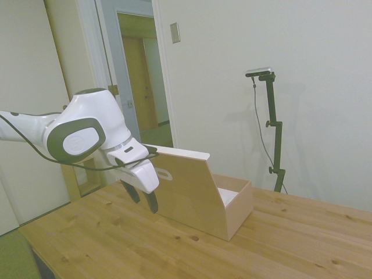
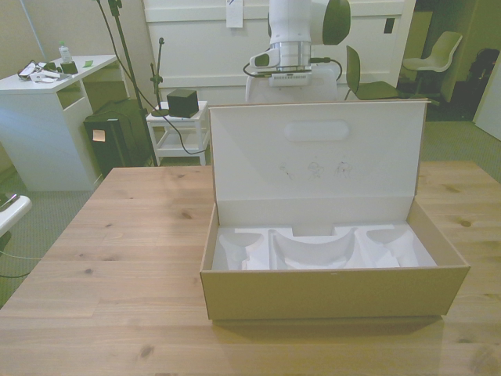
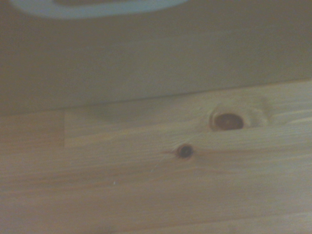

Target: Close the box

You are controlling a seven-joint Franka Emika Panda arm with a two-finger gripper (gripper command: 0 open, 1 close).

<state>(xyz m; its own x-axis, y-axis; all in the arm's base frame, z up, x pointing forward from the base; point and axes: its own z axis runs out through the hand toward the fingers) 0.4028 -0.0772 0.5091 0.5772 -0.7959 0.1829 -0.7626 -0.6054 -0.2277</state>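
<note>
**Box open, gripper behind the raised lid**

The box [image 2: 333, 291] sat on the table [image 2: 133, 258], toward the front view's right. Its lid [image 2: 317, 160] stood raised, near upright, leaning slightly back from the opening. A white moulded insert [image 2: 313, 252] showed inside the box in the front view. The oval hand-hole [image 2: 316, 131] sat high on the lid, near its middle.

In the side view, the gripper [image 1: 143, 197] hung above the table on the outer side of the lid, its fingers pointing down and tilted toward the lid. The fingers [image 1: 151, 203] were dark and stood a little apart, with nothing between them. Whether they touched the lid could not be told from that angle.

From the front, the lid hid the gripper's fingers; the arm [image 2: 293, 39] and the upper part of the gripper's white body showed above its top edge.

The wrist view showed the lid's pale outer face [image 3: 156, 58] close by, blurred, with the white rim of the hand-hole [image 3: 97, 7] at one edge and knotted table wood [image 3: 185, 151] beside it.
</note>
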